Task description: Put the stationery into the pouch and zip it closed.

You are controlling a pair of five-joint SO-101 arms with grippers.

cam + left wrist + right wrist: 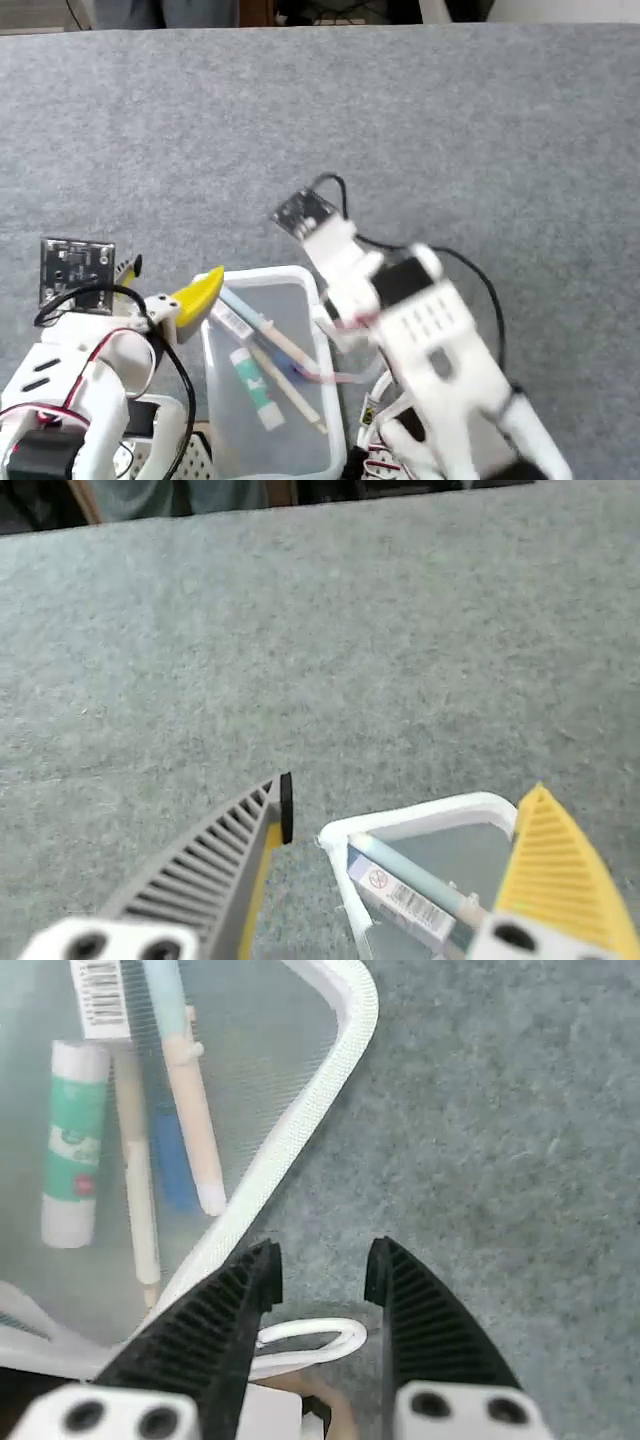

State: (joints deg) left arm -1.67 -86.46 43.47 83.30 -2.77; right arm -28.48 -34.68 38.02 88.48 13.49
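Several pens (285,375) and a glue stick (255,390) lie inside the soft, light, translucent pouch (270,272) on the grey bench (450,120), both arms' jaws spread at its stiffer white zip edge, probably the best hold.

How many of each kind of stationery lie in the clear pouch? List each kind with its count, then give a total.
Glue stick: 1
Pens or pencils: 3, one of them blue and partly covered
Eraser, by the look of it: 1
Total: 5
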